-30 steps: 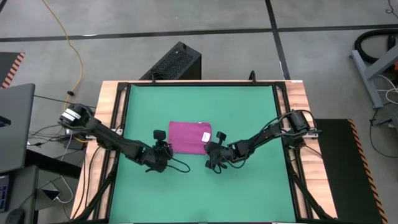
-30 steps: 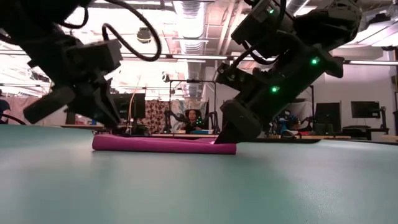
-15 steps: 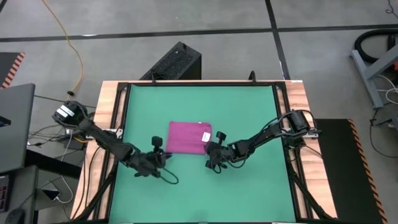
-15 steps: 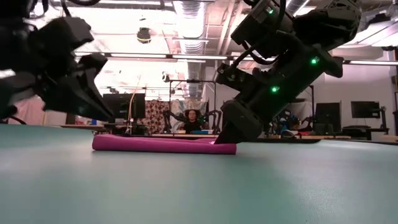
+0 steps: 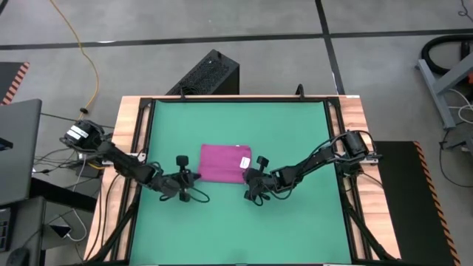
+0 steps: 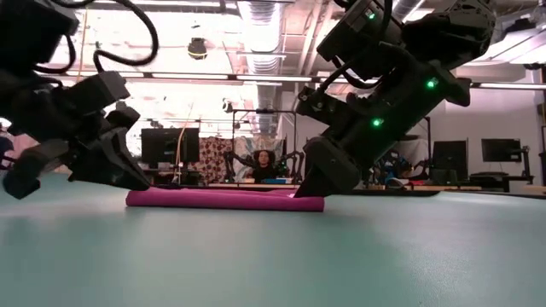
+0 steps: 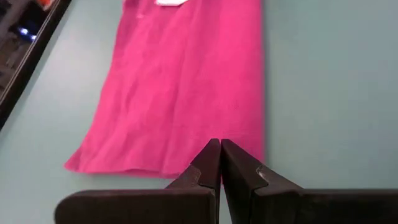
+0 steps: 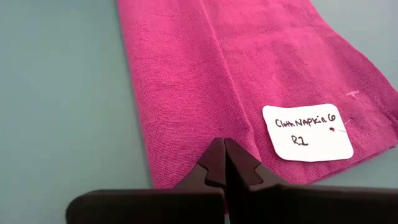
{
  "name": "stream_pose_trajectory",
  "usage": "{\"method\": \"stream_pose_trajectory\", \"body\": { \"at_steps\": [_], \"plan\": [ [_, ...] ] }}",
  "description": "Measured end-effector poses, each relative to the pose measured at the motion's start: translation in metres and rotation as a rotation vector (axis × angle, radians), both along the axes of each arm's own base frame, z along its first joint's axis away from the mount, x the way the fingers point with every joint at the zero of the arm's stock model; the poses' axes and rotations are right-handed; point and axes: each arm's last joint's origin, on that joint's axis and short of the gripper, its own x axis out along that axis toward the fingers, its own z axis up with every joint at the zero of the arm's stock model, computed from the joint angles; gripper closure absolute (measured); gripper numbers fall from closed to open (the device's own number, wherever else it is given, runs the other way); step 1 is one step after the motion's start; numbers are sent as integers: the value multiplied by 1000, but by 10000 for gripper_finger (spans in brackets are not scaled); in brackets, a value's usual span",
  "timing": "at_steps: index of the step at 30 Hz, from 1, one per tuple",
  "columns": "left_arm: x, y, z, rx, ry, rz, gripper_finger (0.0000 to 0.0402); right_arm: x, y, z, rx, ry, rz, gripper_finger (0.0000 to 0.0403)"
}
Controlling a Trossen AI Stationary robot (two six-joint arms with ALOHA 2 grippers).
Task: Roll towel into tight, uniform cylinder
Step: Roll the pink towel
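Plainly, we see the towel (image 5: 225, 163), a magenta-pink cloth of fine, slightly ribbed weave, lying flat and folded into a rectangle near the middle of the green mat (image 5: 295, 133) that covers the tabletop; a rounded white tag (image 8: 307, 132) with handwriting sits by one of its corners. From table level we read it as a low, thin slab with soft rounded edges. We find the left gripper (image 5: 186, 179) at the towel's near left corner, its dark, wedge-shaped fingers pressed together with nothing between them. Our right gripper (image 5: 249, 180) stands at the towel's near right corner, fingers likewise closed, tips down at the cloth's edge beside the tag.
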Motion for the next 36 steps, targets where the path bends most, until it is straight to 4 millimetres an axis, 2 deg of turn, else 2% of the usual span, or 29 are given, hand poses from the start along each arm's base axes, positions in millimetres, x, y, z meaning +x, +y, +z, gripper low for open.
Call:
{"method": "stream_pose_trajectory", "body": {
  "at_steps": [13, 16, 20, 25, 27, 30, 32, 36],
  "plan": [
    [-1, 15, -7, -63, 36, 30, 400, 0, 1, 2, -19, -7, 7, 380],
    [-1, 15, -7, -72, 41, 28, 400, -2, 5, 10, -60, -13, 54, 351],
    [-1, 16, -7, -77, 44, 31, 400, -5, 13, 34, -92, -67, 111, 299],
    [-1, 16, -7, -78, 44, 32, 400, -12, 33, 51, -138, -99, 248, 233],
    [-1, 16, -7, -77, 46, 32, 400, -13, 41, 44, -172, -71, 298, 212],
    [-2, 16, -8, -77, 48, 32, 400, -12, 48, 23, -221, -2, 348, 188],
    [-2, 16, -8, -76, 48, 32, 400, -11, 47, 15, -257, 19, 331, 179],
    [-2, 16, -8, -76, 51, 32, 400, -7, 39, 11, -295, 20, 265, 175]
  ]
}}
